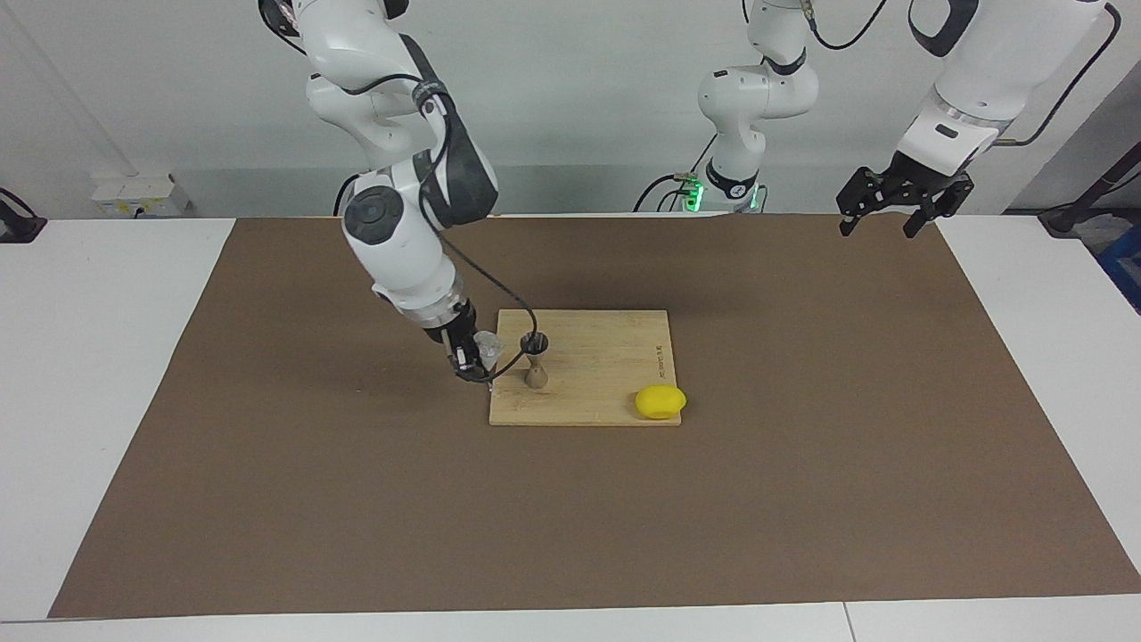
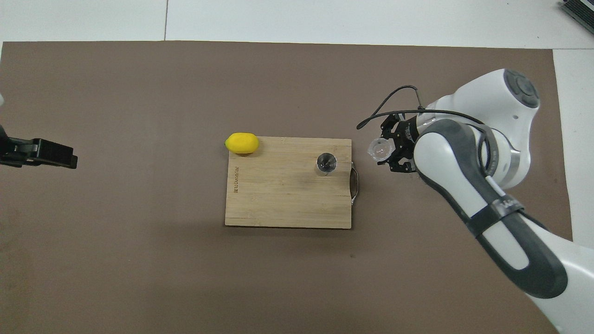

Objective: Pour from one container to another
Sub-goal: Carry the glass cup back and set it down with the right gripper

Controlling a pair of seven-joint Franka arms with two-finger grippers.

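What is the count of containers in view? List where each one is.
2. The clear cup is held in the right end effector, up beside the cutting board. The metal jigger stands upright on the board, at the right arm's end of it. None seems hidden.

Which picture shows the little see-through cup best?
The overhead view: the clear cup shows whole against the brown mat, held by the right gripper. In the facing view the cup is a pale glint, partly hidden beside the gripper.
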